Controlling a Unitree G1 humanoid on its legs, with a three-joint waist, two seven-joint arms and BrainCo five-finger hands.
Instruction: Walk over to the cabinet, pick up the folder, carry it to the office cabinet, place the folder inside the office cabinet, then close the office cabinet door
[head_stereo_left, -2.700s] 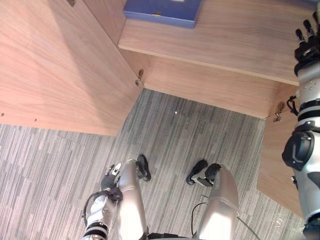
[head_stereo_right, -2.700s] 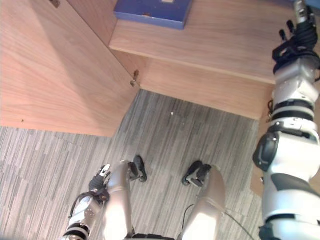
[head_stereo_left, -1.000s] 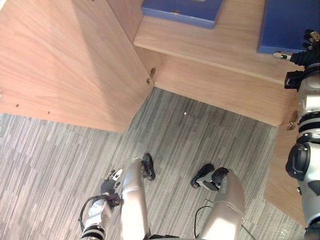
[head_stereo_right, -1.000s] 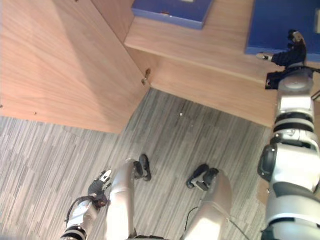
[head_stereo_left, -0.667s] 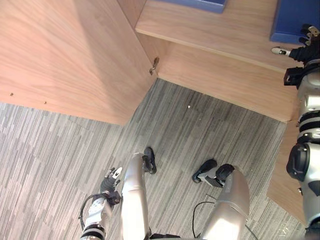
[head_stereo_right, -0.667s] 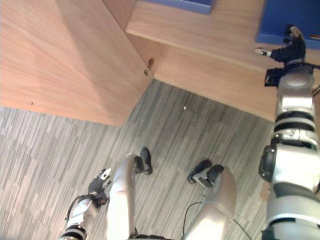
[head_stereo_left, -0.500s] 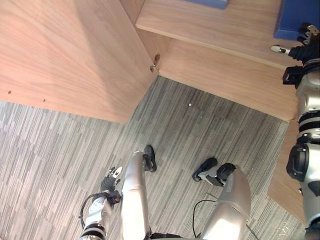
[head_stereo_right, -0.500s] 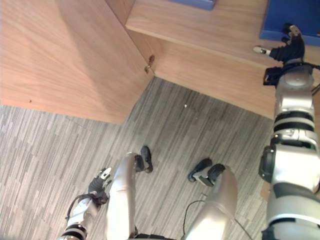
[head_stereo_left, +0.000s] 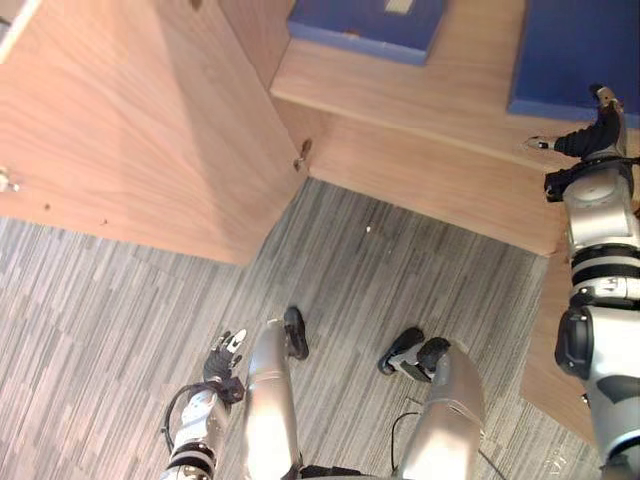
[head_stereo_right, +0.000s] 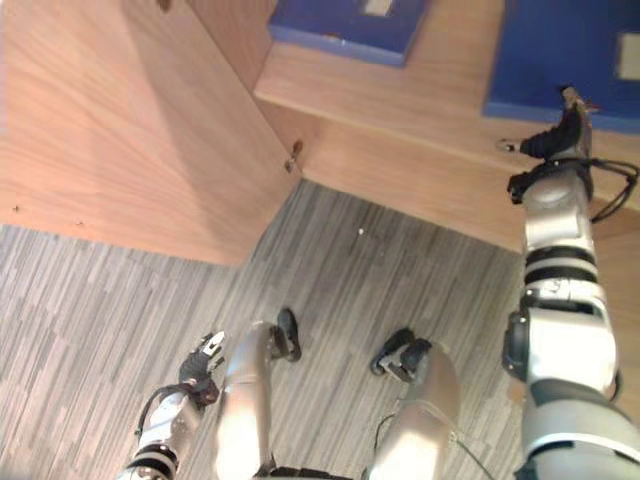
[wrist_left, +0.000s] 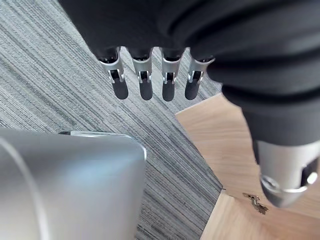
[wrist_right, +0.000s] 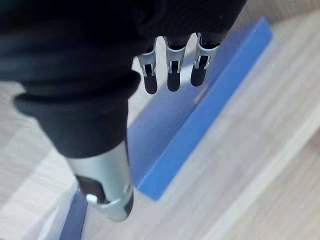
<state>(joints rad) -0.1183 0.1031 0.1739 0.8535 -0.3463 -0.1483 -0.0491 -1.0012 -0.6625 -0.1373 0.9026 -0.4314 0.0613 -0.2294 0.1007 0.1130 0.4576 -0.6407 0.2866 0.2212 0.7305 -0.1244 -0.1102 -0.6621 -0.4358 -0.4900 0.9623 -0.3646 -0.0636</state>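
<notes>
Two blue folders lie flat on the wooden cabinet shelf (head_stereo_left: 420, 95): one at the back middle (head_stereo_left: 365, 22), one at the right (head_stereo_left: 570, 50). My right hand (head_stereo_left: 590, 140) hovers just in front of the right folder's near edge, fingers straight and open, holding nothing. In the right wrist view its fingertips (wrist_right: 172, 80) point over that folder (wrist_right: 200, 105), with the thumb (wrist_right: 107, 200) apart from them. My left hand (head_stereo_left: 224, 355) hangs low beside my leg, open over the carpet (wrist_left: 60, 75).
The cabinet's left door (head_stereo_left: 130, 130) stands wide open on my left, its hinge (head_stereo_left: 303, 155) at the shelf corner. The right door (head_stereo_left: 555, 340) is open beside my right arm. Grey striped carpet (head_stereo_left: 400, 260) lies between me and the cabinet.
The view has swung about as I move. My right hand has drawn back a little from deep over the shelf to the right folder's front edge. The left hand stays hanging.
</notes>
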